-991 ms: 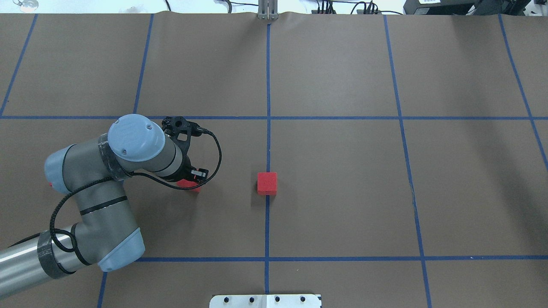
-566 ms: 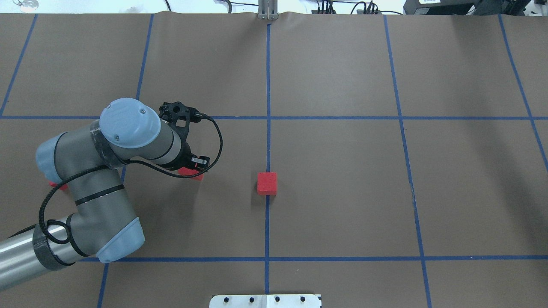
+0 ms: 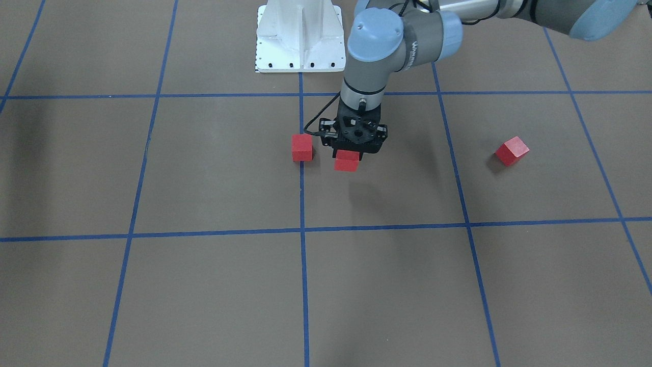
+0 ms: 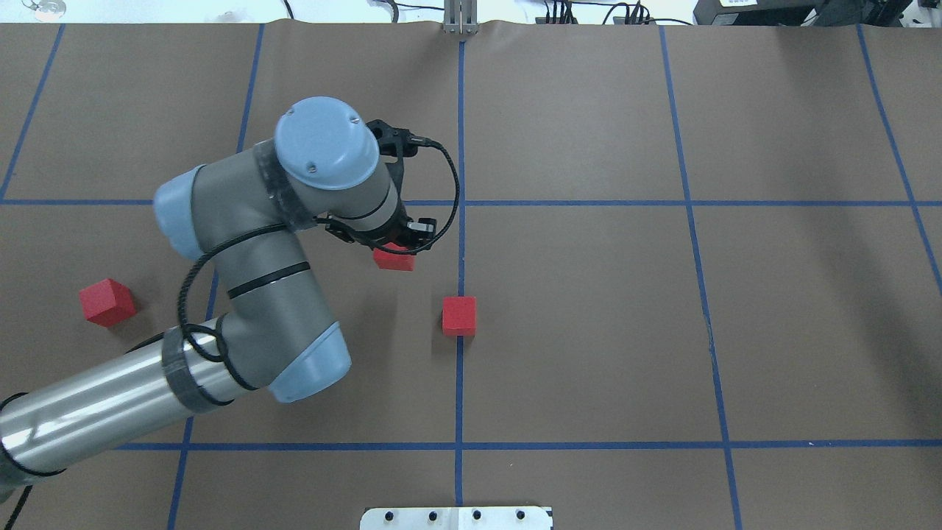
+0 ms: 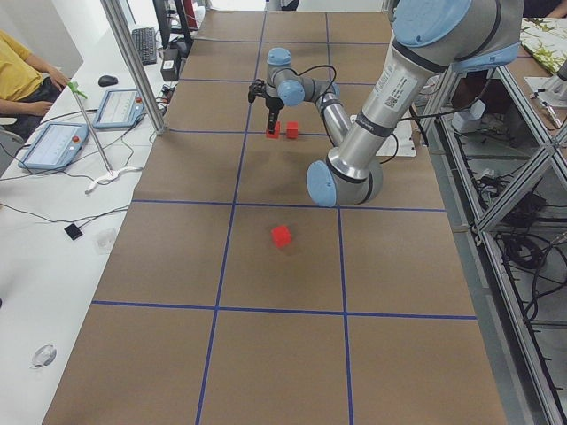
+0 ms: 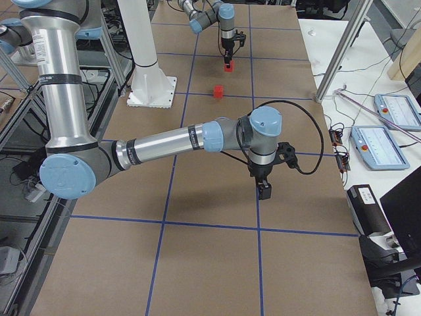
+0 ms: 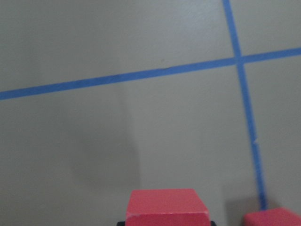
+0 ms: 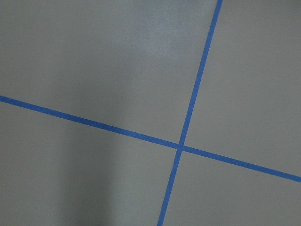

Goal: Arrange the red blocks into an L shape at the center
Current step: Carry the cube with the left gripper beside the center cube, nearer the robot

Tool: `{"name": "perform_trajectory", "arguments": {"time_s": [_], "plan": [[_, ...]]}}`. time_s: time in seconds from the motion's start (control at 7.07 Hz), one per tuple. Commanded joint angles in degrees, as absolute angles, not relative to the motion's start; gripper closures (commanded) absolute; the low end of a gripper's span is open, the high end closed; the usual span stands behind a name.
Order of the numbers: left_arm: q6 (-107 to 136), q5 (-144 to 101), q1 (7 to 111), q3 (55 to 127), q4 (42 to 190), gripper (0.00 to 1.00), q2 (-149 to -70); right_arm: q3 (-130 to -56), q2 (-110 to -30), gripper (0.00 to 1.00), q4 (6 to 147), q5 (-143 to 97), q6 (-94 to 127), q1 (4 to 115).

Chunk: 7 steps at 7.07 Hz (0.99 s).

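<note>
- The left gripper (image 3: 348, 153) is pointing straight down and clamping a red block (image 3: 347, 164) between its fingers. The block is hanging below it and, judging by the shadow lying apart from it, is clear of the counter (image 3: 214, 173).
- The held block is hanging near a second red block (image 3: 302, 147), which is sitting at the centre (image 4: 486, 316) on the blue tape line (image 4: 459, 383). The two are not touching.
- A third red block (image 4: 107, 302) is lying well apart on the robot's left side, turned at an angle to the grid.
- The right gripper (image 6: 264, 191) is hanging over bare counter far from all three blocks. I cannot tell whether its fingers are apart or together.
- Likely trouble when lowering: if the held block comes down too close, its edge could be catching the centre block and shoving it off the line.
- If the block is let go while hanging in the air, it could be bouncing or tipping and landing skewed, leaving a gap instead of flush faces.
- The third block, being twisted, will probably need squaring, or the L will be ending up crooked.
</note>
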State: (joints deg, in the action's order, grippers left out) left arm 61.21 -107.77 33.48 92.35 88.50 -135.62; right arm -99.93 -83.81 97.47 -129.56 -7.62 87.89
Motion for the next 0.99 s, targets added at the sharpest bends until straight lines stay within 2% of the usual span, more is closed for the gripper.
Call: {"name": "perform_trajectory", "arguments": {"time_s": [0.0,0.42,0.85], "plan": [[63.10,-107.84,33.22,78.98,89.03,1.00,-146.57,-99.84,-83.76,0.00,97.47,-129.55,-7.65,87.89],[63.19,-107.84,29.98,76.64,90.00,0.92,-147.48,-99.84,-83.76,0.00,97.47,-129.46,-7.56,87.89],[66.09,-107.84,28.83,76.81,91.22,0.91,-146.26,-99.84,-83.76,0.00,97.47,-129.55,-7.56,87.89]]}}
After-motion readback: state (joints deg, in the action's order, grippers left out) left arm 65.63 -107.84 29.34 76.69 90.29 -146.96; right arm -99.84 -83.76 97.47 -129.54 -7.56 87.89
